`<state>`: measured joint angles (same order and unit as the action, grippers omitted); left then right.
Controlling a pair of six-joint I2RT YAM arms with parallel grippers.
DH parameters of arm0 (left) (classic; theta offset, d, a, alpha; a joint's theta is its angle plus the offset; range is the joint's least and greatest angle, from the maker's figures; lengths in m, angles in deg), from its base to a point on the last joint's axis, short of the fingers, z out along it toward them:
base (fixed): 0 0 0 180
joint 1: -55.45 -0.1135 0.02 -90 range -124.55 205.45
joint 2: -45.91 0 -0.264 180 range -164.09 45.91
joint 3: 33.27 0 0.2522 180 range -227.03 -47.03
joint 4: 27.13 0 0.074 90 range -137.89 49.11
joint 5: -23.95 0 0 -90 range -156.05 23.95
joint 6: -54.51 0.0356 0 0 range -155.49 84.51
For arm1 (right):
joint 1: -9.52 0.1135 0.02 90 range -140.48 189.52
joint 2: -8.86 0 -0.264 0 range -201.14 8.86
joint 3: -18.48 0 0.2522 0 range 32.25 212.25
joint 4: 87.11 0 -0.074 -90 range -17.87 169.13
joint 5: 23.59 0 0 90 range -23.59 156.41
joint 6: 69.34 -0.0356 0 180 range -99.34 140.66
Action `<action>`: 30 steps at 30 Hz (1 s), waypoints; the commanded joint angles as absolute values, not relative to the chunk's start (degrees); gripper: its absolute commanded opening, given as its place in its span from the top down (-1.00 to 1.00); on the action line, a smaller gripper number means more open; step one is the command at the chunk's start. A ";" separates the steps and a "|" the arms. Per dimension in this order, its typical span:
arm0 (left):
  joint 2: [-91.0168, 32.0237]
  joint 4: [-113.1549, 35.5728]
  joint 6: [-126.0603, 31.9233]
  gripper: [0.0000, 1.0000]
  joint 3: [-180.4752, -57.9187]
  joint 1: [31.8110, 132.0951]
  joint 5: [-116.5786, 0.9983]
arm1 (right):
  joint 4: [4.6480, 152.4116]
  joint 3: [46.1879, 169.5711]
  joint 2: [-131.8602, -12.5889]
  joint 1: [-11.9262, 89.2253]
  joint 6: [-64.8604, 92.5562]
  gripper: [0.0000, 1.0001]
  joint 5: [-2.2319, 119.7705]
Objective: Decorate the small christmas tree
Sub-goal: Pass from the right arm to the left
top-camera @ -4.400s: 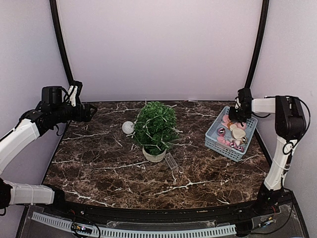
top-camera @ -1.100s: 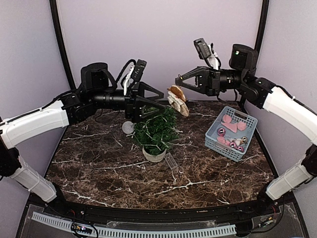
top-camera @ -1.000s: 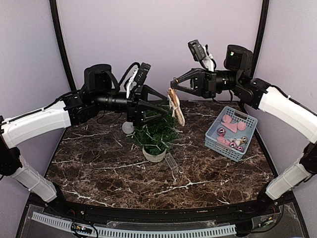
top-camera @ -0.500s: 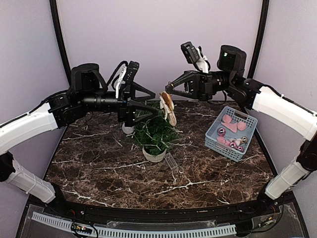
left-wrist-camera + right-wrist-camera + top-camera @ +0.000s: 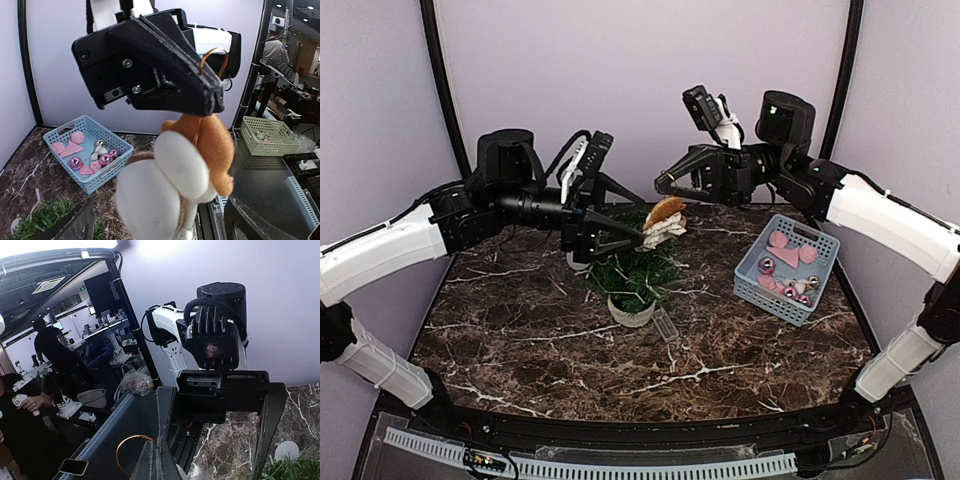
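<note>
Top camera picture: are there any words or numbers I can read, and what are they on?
None can be read.
The coloured label on the front rail is too small to read.
The blue basket and the tree show no writing.

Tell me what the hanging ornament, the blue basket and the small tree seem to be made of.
Ornament: seemingly plush fabric, matte; its brown and white lobes look padded and fuzzy. Blue basket: probably moulded plastic, smooth; its walls are an even lattice. Small christmas tree: likely synthetic needles, thin, dark green.
</note>
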<state>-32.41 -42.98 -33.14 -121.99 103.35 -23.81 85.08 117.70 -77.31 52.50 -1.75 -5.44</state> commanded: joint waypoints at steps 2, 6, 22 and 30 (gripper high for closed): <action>-34.33 -38.77 -34.98 -0.85 -125.53 103.85 -15.59 | 87.65 119.37 -78.68 53.29 -2.79 1.00 -7.07; -35.43 -37.82 -36.46 -0.84 -125.72 104.00 -14.16 | 87.82 119.65 -79.12 53.32 -2.89 1.00 -6.71; -35.46 -38.56 -36.37 0.15 -125.56 104.39 -15.09 | 87.83 119.34 -79.39 53.32 -2.88 1.00 -5.13; -35.41 -38.28 -36.63 0.36 -125.30 104.44 -14.60 | 87.91 119.17 -79.39 53.34 -2.89 1.00 -5.19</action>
<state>-35.93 -39.83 -36.37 -124.15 104.16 -15.90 86.00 117.76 -79.35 52.77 -2.41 -5.53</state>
